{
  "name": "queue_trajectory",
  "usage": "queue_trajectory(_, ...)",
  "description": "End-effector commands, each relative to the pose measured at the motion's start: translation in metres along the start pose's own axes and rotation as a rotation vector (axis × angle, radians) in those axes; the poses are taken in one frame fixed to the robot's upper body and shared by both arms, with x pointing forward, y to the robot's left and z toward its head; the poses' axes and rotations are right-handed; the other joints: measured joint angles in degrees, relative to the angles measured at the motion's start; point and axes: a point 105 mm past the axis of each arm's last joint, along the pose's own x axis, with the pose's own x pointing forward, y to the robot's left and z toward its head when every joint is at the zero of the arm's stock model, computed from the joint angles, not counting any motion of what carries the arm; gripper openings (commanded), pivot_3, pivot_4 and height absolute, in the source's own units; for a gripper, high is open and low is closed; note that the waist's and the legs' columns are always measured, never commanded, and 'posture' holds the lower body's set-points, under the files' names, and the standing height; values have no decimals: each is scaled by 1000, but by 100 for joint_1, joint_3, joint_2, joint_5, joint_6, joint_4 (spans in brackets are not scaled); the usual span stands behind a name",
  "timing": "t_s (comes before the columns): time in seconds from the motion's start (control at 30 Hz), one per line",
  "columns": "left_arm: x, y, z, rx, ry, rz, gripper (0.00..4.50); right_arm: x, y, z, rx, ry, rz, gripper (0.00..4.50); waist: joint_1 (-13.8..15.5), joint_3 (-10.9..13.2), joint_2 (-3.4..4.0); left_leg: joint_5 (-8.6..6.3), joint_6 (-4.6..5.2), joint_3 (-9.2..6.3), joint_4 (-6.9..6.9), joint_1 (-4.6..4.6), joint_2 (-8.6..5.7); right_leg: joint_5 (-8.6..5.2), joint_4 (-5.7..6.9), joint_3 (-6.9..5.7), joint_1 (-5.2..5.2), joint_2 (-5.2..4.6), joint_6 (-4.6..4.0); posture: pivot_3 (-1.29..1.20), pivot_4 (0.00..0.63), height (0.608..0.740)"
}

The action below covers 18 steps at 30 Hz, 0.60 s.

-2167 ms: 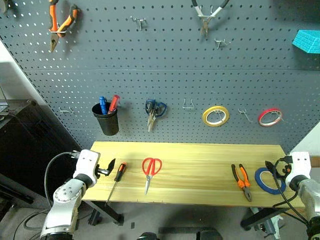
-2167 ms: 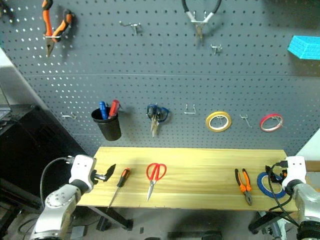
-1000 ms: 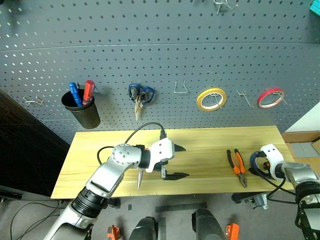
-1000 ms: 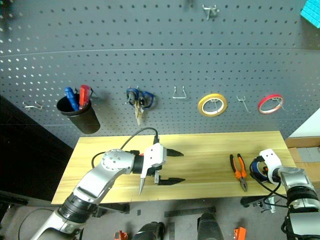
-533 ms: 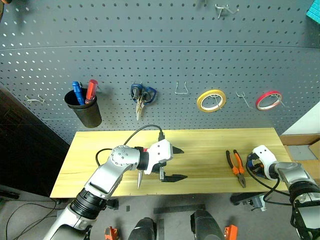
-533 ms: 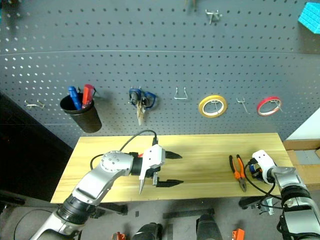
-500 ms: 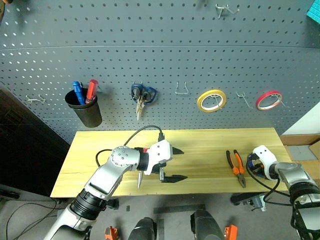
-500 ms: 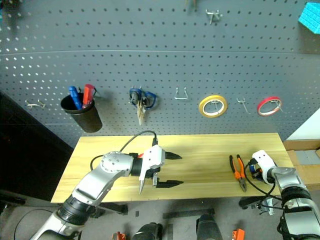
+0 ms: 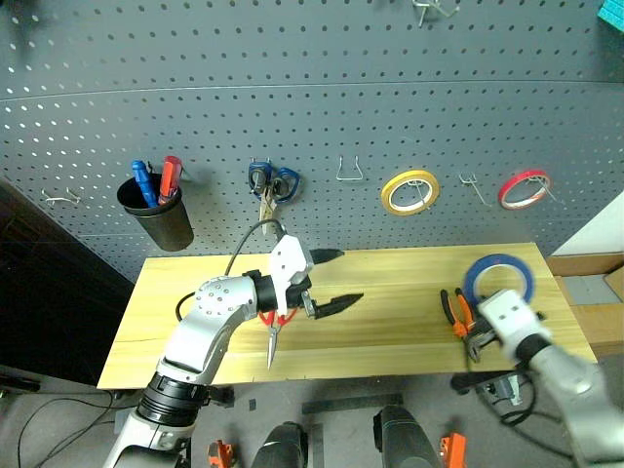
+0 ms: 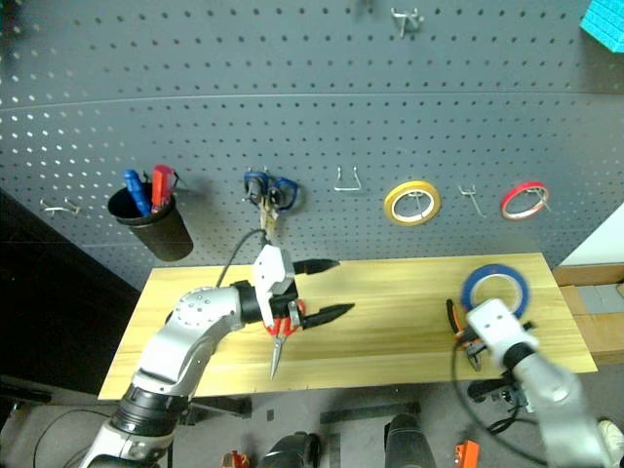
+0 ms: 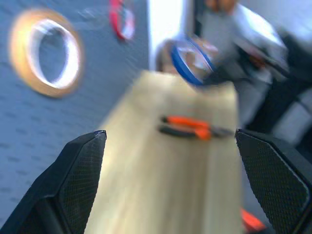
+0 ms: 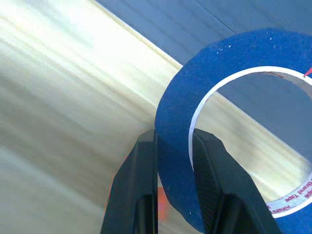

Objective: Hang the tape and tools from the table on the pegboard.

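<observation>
The right pincer (image 12: pixel 173 146), now clamped on the blue tape (image 9: pixel 496 280), has lifted it off the table (image 9: pixel 390 292), ready for a pegboard (image 9: pixel 312 117) hook, while the left pincer (image 9: pixel 336 280) hovers spread apart.

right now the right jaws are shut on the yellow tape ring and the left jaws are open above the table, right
Not quite: the right gripper is shut on the blue tape, as the right wrist view shows. The yellow tape ring hangs on the pegboard. The left jaws are open above the table.

Blue tape (image 9: pixel 496 280) stands upright above the surface (image 9: pixel 390 322); red scissors (image 9: pixel 272 331) and orange pliers (image 9: pixel 455 314) lie flat on it.
</observation>
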Motion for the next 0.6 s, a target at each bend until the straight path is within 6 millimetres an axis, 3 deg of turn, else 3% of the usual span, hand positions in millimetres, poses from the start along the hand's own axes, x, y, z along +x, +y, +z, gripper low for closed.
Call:
queue_trajectory(0.03, 2, -3, 22, 50, -89, 4, 4500, 1, -21, 49, -48, -193, -139, 684, 3, 0, -3, 0, 1, 10, 3, 0, -3, 12, -7, 8, 0, 0, 6, -223, 167, 740)
queue_trajectory(0.17, 7, -7, 28, 76, -103, -20, 4500, 17, -50, 75, -13, -295, -201, 684, 12, 0, -4, 24, 12, 27, 9, 4, 7, 39, -7, 13, 2, 8, 15, -205, 162, 740)
queue_trajectory(0.27, 8, -5, 29, 83, -105, -13, 4500, 33, -66, 82, 16, -317, -201, 684, 21, 0, -4, 48, 4, 26, 2, 9, 27, 52, -1, 7, 2, 27, 4, -201, 159, 740)
queue_trajectory(0.6, 17, -3, 34, 91, -127, -8, 4500, 90, -89, 65, 55, -260, -116, 684, -15, 0, -4, 52, 4, 58, -3, 9, 72, 84, -8, 12, -7, 64, -48, -186, 157, 740)
